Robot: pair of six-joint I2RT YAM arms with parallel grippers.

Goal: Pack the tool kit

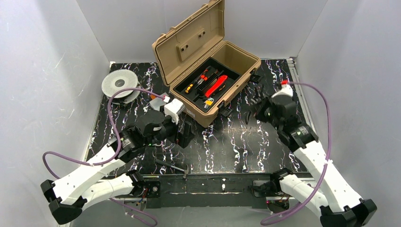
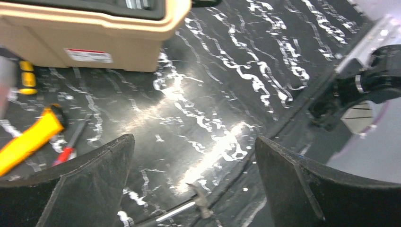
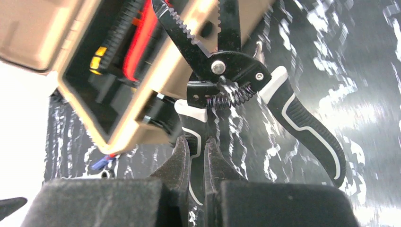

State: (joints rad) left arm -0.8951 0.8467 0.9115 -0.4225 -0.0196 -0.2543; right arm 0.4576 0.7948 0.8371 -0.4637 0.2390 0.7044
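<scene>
- Now the right pincer (image 3: 196, 144) is clenched on one handle of the black pliers (image 3: 222, 66), up in the air just beside the open toolbox (image 1: 239, 87).
- I think the pliers are hard, light and springy. Held by one handle, they may swing.
- The left pincer (image 2: 194, 156) hangs wide open over the bench (image 1: 227, 146), holding nothing.
- The box rim is close, so lift over it. Above the box, the way looks free.
</scene>
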